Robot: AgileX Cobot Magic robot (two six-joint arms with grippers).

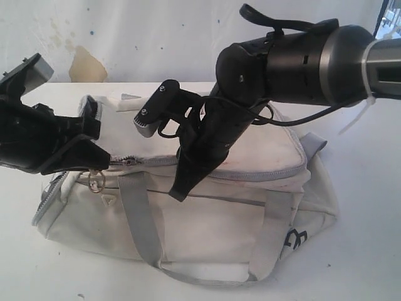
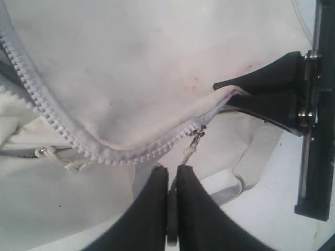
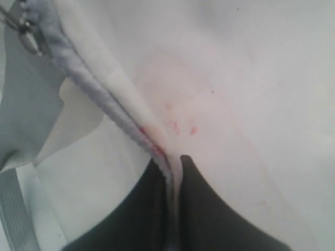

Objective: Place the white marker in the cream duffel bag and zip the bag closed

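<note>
White table [image 1: 363, 251], stained white wall [image 1: 156, 37]

**Three views, one bag**

Exterior: set in front of the table [image 1: 369, 251], a little above it, facing the pale wall [image 1: 188, 37]. Near enough for both arms to loom large over the cream duffel bag [image 1: 207, 219], long side toward the lens.

Left wrist: aimed past the left gripper [image 2: 171, 170] onto the top flap [image 2: 131, 68] and zipper [image 2: 63, 133], very close.

Right wrist: closer yet, past the right gripper [image 3: 170, 163], fabric from edge to edge.

Shared by both wrist views: the red-flecked flap edge. Caught in the left wrist view too: the right gripper.
</note>
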